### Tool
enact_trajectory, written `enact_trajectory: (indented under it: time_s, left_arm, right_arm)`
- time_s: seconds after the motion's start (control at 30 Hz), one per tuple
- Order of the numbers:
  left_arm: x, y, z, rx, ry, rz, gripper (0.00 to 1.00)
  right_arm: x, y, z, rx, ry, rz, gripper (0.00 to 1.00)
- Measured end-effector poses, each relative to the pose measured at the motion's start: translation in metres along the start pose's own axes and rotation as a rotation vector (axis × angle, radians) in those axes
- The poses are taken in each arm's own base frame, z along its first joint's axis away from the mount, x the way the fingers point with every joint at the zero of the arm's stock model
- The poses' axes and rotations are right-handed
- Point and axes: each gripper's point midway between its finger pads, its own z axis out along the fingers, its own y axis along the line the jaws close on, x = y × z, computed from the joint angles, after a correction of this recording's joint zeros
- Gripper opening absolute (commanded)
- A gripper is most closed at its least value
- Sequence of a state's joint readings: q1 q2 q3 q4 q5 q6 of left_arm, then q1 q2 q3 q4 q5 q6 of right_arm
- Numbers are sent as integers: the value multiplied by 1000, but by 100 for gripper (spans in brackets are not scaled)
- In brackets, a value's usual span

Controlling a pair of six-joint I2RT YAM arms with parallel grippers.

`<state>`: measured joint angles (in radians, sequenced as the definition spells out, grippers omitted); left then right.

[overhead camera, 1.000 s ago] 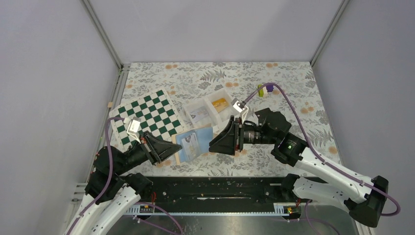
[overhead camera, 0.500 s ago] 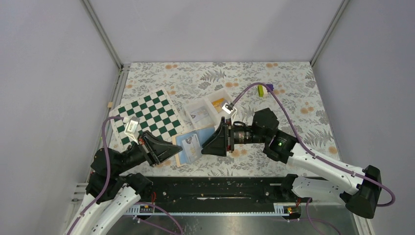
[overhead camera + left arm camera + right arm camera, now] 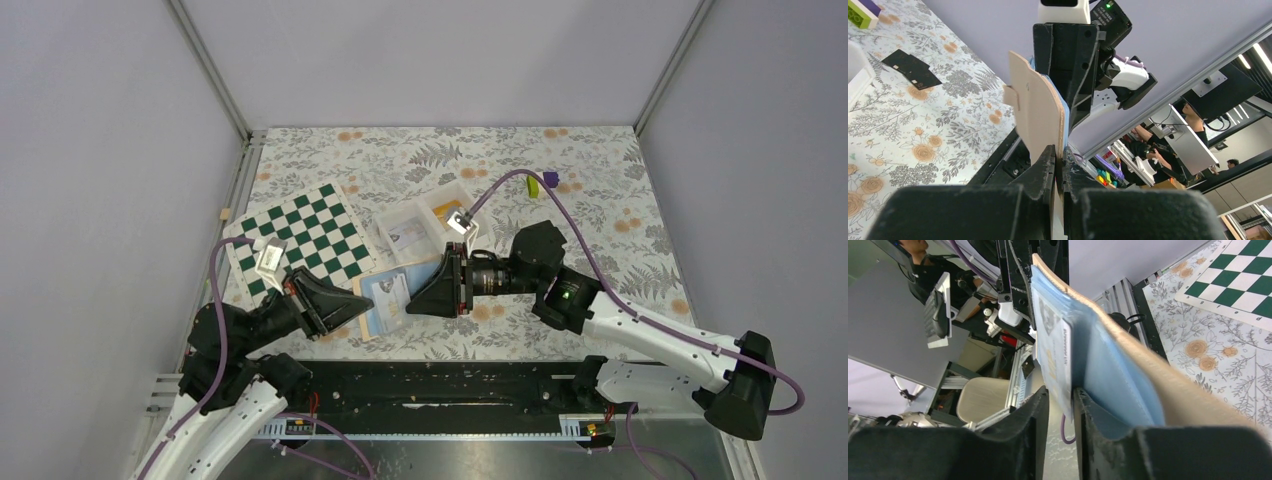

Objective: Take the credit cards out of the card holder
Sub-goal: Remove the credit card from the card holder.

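One by one, tallied: one card holder (image 3: 1118, 385), one credit card (image 3: 1055, 350) jutting from its pocket, seemingly a second card (image 3: 408, 236) in the white tray (image 3: 385, 215) toward 1 o'clock. Found the holder raised off the table (image 3: 600, 180) at 7 o'clock of centre, clamped tight at its tan edge by the left pincer (image 3: 1058, 155). Saw the right pincer (image 3: 1062, 400) parted astride the jutting card, not yet nipping. Judged that card light, stiff and slick, best pinched flat across both faces; judged the holder bendy.

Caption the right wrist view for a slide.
Right gripper straddles the edge of a credit card protruding from the blue, tan-backed card holder.
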<state>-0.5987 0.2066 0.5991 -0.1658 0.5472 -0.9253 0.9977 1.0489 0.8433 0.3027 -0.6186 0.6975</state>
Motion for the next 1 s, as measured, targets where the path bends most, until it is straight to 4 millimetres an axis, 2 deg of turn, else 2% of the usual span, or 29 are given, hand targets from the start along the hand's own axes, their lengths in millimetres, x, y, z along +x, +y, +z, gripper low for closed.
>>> enact_trajectory:
  time_s: [0.3, 0.5, 0.67, 0.73, 0.8, 1.0]
  left_arm:
    - [-4, -8, 0, 38, -22, -7, 0]
    - [-5, -8, 0, 39, -25, -12, 0]
    - [-1, -3, 0, 17, -8, -21, 0]
    - [0, -2, 0, 14, -3, -25, 0]
    - [2, -2, 1, 16, 10, -30, 0]
    - [7, 3, 5, 8, 45, -49, 0]
  right_arm:
    - [-4, 3, 0, -24, -30, -11, 0]
    - [-6, 10, -6, -33, -51, -37, 0]
    - [-3, 13, -27, 22, -54, -148, 0]
    - [1, 12, -36, 45, -43, -194, 3]
    - [3, 12, -42, 61, -25, -227, 1]
    - [8, 3, -47, 117, 45, -247, 0]
